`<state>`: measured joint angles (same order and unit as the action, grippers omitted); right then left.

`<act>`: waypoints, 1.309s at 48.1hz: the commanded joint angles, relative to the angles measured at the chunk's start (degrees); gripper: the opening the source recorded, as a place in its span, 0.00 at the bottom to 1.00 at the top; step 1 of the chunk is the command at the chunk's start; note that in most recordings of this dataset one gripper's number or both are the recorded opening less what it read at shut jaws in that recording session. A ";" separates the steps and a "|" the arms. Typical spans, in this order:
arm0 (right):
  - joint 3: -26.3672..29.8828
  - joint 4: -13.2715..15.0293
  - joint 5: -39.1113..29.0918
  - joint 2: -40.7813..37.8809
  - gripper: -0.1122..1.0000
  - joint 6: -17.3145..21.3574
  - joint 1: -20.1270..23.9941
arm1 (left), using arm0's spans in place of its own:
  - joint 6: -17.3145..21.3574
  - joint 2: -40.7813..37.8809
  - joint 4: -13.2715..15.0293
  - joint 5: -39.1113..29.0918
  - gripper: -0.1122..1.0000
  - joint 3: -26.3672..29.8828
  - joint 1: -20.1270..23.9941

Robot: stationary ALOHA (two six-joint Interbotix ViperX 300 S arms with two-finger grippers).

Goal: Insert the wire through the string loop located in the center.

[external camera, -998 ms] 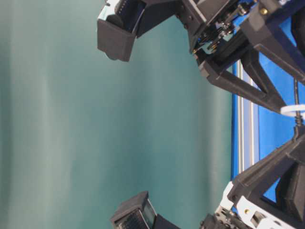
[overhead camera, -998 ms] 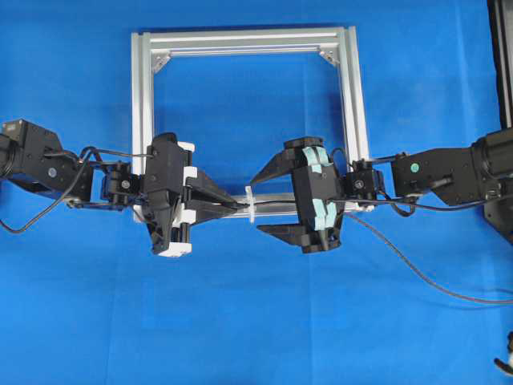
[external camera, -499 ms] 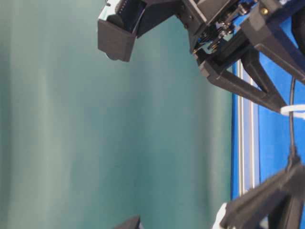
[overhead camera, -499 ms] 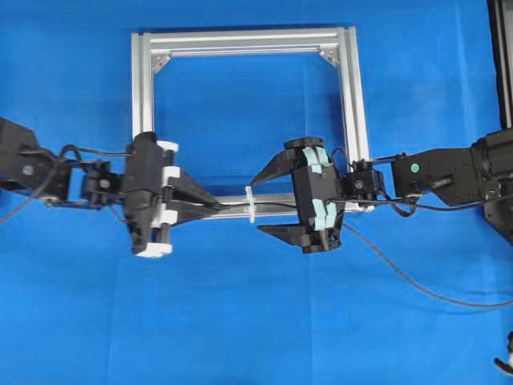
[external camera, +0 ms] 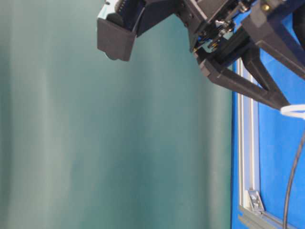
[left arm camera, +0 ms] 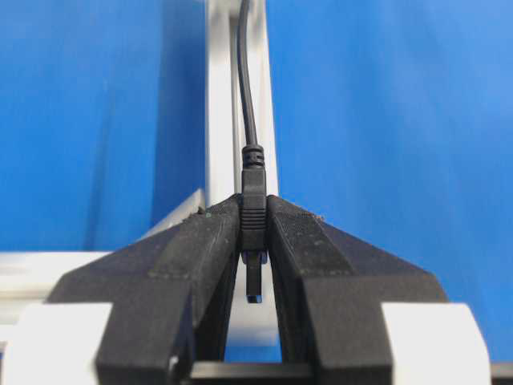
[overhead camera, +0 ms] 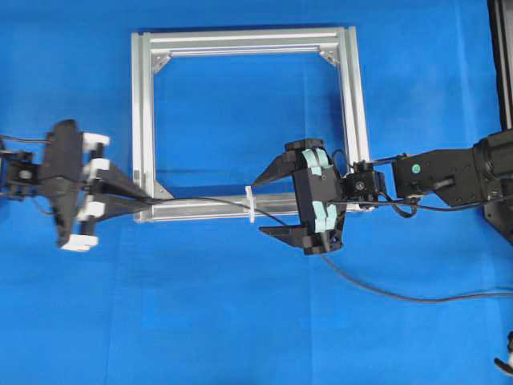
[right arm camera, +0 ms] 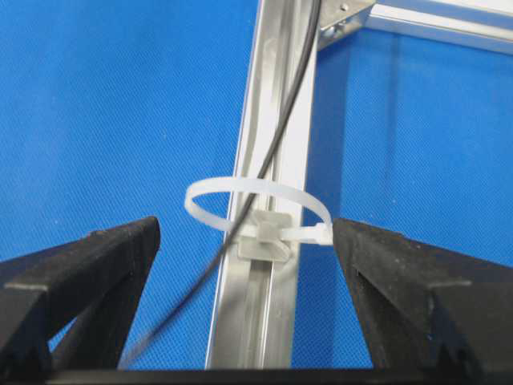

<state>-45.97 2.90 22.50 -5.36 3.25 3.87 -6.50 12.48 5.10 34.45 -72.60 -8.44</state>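
Note:
The white string loop (overhead camera: pixel 251 204) stands upright on the near bar of the silver frame (overhead camera: pixel 240 38). The dark wire (overhead camera: pixel 208 200) passes through it. My left gripper (overhead camera: pixel 148 198), left of the frame's corner, is shut on the wire's plug (left arm camera: pixel 253 204); the tip pokes back between the fingers (left arm camera: pixel 200 241). From the loop (right arm camera: pixel 207 189) the wire (right arm camera: pixel 284 104) runs along the bar. My right gripper (overhead camera: pixel 258 206) stands open, one finger on each side of the loop, holding nothing. In the table-level view the loop (external camera: pixel 293 110) sits at the right edge, with the wire (external camera: pixel 290 186) below it.
The wire's slack (overhead camera: pixel 401 295) trails under the right gripper across the blue mat to the right edge. Corner brackets (overhead camera: pixel 163 62) sit inside the frame. A black upright (overhead camera: pixel 501 64) stands at the far right. A teal backdrop (external camera: pixel 119 143) fills the table-level view.
My left gripper has pulled well to the left with the plug, drawing more wire through the loop. The slack on the right has straightened and shifted. The right gripper has stayed put.

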 commanded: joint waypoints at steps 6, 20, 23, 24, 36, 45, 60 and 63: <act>0.70 -0.09 -0.53 1.85 0.98 -0.09 0.18 | 0.09 6.06 -0.26 0.18 0.18 -4.04 -2.81; 0.70 0.00 -0.53 1.85 0.98 -0.09 0.26 | 0.62 7.38 -0.26 -2.46 0.18 -5.27 -0.70; 0.70 -0.09 -0.53 1.85 0.98 -0.09 0.26 | 0.53 7.29 -0.26 -2.99 0.18 -5.19 0.09; 0.70 -0.09 -0.53 1.85 0.98 -0.09 0.26 | 0.53 7.29 -0.26 -2.99 0.18 -5.10 0.35; 0.62 -0.09 -0.53 2.02 0.98 -0.18 0.35 | 0.62 7.38 -0.26 -3.52 0.18 -4.92 1.67; 0.79 0.00 -0.53 2.02 0.98 -0.18 0.35 | 0.35 7.47 -0.26 -3.43 0.18 -4.83 2.46; 0.88 0.00 -0.62 2.02 0.98 -0.18 0.35 | -0.70 7.21 -0.26 -3.87 0.72 -4.75 2.46; 0.88 0.00 -0.79 2.02 0.98 -0.18 0.35 | -0.44 7.21 -0.26 -4.57 0.85 -4.66 2.46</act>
<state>-45.97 2.99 21.71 -5.19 3.16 4.04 -7.12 19.51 5.01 30.15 -78.13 -6.15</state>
